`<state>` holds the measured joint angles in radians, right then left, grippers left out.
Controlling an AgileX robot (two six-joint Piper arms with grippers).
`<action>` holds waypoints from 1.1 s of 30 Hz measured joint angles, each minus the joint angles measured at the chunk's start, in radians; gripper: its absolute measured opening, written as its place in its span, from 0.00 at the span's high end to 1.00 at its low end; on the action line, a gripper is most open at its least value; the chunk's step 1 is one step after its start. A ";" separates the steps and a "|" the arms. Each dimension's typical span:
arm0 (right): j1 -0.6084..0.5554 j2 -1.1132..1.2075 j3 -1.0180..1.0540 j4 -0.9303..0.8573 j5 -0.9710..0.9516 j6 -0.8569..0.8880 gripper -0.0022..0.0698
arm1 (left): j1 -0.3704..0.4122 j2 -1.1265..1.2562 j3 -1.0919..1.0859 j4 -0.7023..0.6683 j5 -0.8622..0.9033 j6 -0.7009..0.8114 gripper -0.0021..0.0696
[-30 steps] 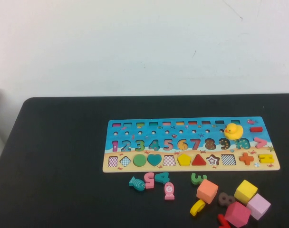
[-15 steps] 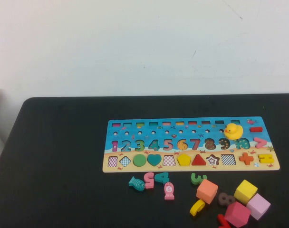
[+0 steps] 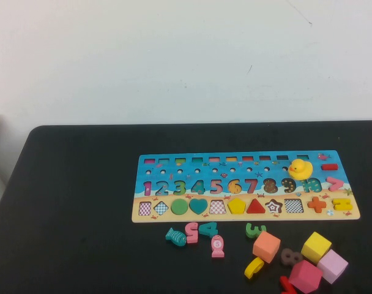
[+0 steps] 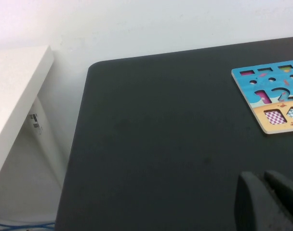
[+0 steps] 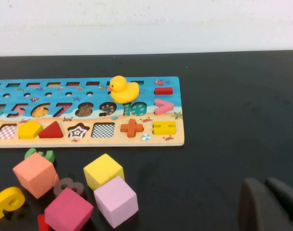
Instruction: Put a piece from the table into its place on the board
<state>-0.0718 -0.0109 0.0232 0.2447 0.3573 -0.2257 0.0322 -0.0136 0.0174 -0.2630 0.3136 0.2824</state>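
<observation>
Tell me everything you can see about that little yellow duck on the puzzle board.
The duck is a small, glossy, rubber-looking yellow toy with an orange beak, facing the robot's left. It stands upright on the blue part of the board, near the right end, above the numbers nine and ten. Only the board touches it; no gripper is near.

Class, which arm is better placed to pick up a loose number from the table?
Right. The right wrist camera has loose pieces in view, such as the green 3. The left gripper, shut, sits beyond the left end of the board.
</observation>
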 joint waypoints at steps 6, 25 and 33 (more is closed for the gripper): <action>0.000 0.000 0.000 0.000 0.000 0.000 0.94 | -0.016 0.000 0.000 0.012 0.000 0.000 0.97; 0.000 0.000 0.000 0.000 0.000 0.000 0.94 | -0.031 0.000 0.000 0.073 0.002 -0.111 0.97; 0.000 0.000 0.000 0.000 0.000 0.000 0.94 | -0.031 0.000 0.000 0.073 0.002 -0.111 0.97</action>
<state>-0.0718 -0.0109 0.0232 0.2447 0.3573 -0.2257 0.0017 -0.0136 0.0174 -0.1899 0.3157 0.1718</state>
